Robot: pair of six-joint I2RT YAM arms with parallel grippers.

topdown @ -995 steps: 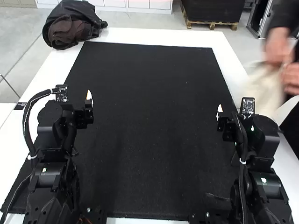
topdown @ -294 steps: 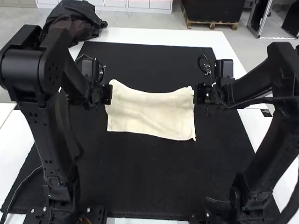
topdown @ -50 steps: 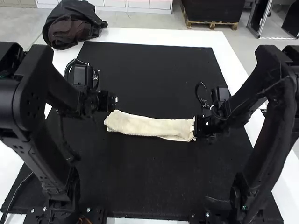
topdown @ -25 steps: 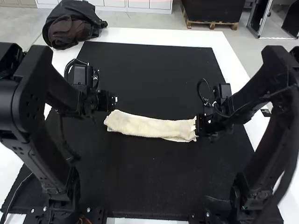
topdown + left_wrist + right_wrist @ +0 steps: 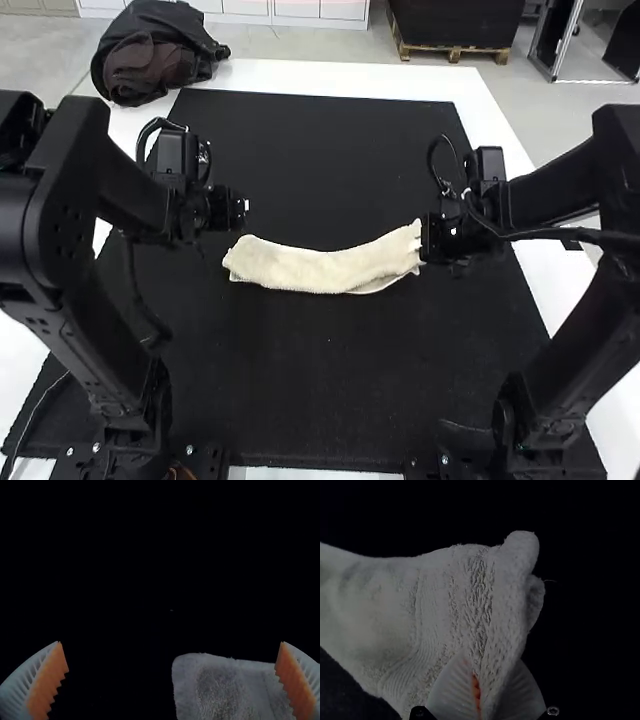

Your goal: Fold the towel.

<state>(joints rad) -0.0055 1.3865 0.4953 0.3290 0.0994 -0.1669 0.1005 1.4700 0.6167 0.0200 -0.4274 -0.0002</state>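
The cream towel (image 5: 320, 268) lies crosswise near the middle of the black mat (image 5: 330, 380), folded into a long, narrow strip. Its left end rests on the mat, while its right end rises toward the right gripper (image 5: 427, 243); along the near side, the edge of a lower layer peeks out. The right gripper is clenched on that right end, and in the right wrist view its white ribbed fingers (image 5: 451, 695) pinch the terry fabric close to the end, with a sliver of orange pad between them. The left gripper (image 5: 246, 208) is released, its jaws spread wide, just beyond the towel's left end; the left wrist view shows a rounded towel corner near one finger. A dark fabric bundle (image 5: 150, 55) sits at the far left corner of the white table (image 5: 300, 77)
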